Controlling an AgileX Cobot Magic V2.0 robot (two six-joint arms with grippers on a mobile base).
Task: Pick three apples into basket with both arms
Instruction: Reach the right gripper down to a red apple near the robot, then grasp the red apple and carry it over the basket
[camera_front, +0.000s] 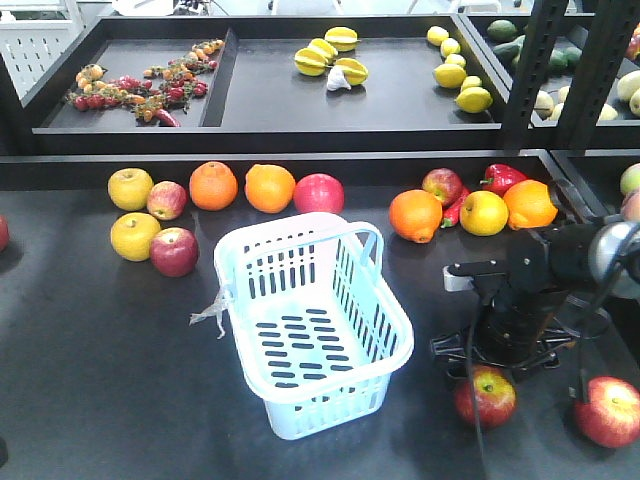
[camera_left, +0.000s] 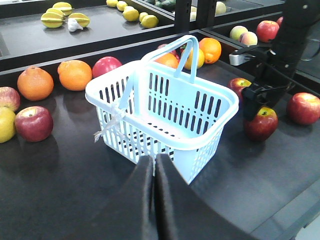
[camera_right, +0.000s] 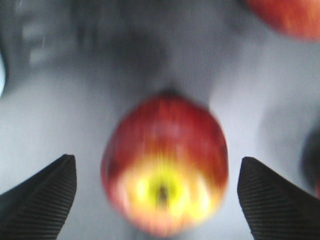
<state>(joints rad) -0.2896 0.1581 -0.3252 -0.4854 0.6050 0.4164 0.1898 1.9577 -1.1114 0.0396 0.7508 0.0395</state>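
From the front camera I count one basket (camera_front: 330, 412), four oranges (camera_front: 213, 185), three yellow round fruits (camera_front: 130, 188) and five whole apples (camera_front: 175, 251), plus one plain red fruit (camera_front: 319, 193) I can't name. Of those apples, one sits between my right fingers (camera_right: 45, 195), one lies near them, and three are well apart. I also make out two red peppers (camera_front: 500, 178).

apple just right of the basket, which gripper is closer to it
Right. The right gripper hangs open directly above that apple; the left gripper, shut, sits away from it on the other side of the basket.
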